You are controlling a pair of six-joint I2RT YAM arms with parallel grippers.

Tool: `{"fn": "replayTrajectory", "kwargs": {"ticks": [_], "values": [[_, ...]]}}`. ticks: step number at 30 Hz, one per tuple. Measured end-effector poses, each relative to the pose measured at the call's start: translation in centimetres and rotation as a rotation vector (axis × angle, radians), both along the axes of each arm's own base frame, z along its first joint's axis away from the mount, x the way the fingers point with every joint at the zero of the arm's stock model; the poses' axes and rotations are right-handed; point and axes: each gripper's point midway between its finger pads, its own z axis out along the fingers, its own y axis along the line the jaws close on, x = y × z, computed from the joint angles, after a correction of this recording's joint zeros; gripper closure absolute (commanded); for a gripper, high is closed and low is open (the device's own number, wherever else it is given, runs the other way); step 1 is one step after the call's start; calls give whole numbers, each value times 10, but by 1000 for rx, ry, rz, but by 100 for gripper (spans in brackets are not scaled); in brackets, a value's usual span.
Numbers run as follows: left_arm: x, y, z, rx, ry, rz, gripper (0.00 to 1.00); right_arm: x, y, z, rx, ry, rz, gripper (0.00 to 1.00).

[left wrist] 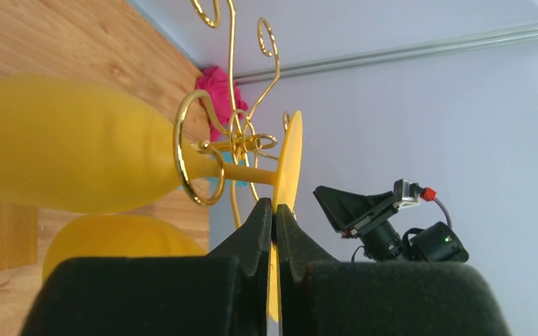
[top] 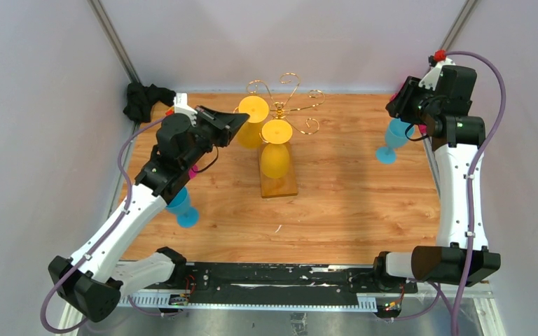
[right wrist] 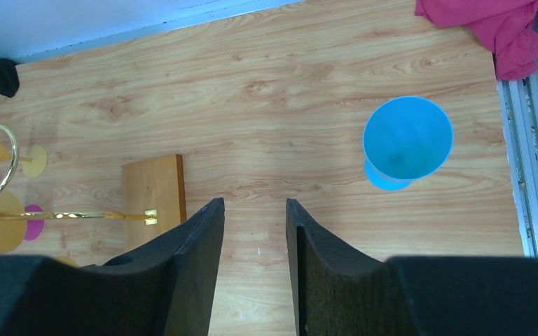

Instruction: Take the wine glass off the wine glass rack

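Reaching up and inward from its base, the left arm [top: 133,203] stretches over the counter [top: 350,203] toward the rack [top: 287,98]. The left claw [left wrist: 274,210] is pressed together on the thin edge of the foot [left wrist: 291,154] of a yellow glass [left wrist: 70,143], pinching that disc between its pads. The glass hangs on the rack, with its stem running through a gold loop and its bowl on the far side of the loop from the claw.

The right arm [top: 455,189] stands tall at the right edge, bent over at the top. The right claw [right wrist: 256,210] points down at bare wood with its fingers spread and nothing between them.

A second glass [top: 274,157], also yellow, hangs just beside the first, over the rack's wooden base [top: 279,183]. A blue glass [right wrist: 408,136] stands upright on the counter near the right claw, apart from it. Another blue one [top: 182,206] stands beneath the left arm. A black cloth [top: 143,101] lies in the far left corner and a pink cloth [right wrist: 490,28] in the far right corner.

The left arm covers part of the blue one under it. In the left wrist view the claw's padding cuts off the second glass's bowl and the rack's top scrolls leave the frame. From above, the left fingertips blur into the foot's rim.
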Motion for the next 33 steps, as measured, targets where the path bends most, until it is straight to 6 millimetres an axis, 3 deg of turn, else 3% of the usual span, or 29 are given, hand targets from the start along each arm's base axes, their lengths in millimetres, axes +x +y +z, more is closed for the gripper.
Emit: {"fn": "replayTrajectory", "kwargs": {"ticks": [7, 11, 20, 22, 25, 27, 30, 33], "values": [[-11, 2, -12, 6, 22, -15, 100, -1, 0, 4, 0, -13, 1, 57], [-21, 6, -9, 10, 21, -19, 100, -1, 1, 5, 2, -17, 6, 57], [-61, 53, 20, 64, -44, 93, 100, -1, 3, 6, 11, -22, 14, 57], [-71, 67, 35, 84, -82, 136, 100, -1, 4, 7, 14, -23, 16, 56], [-86, 84, 85, 83, -202, 173, 100, -2, 7, 7, 25, -23, 25, 55], [-94, 82, 116, 57, -291, 152, 100, -2, 10, 8, 38, -24, 40, 55], [-100, 59, 164, -10, -450, 39, 100, -4, 18, 9, 66, -24, 80, 54], [-91, 22, 186, -44, -551, -110, 100, -7, 29, 16, 94, -43, 136, 52]]}}
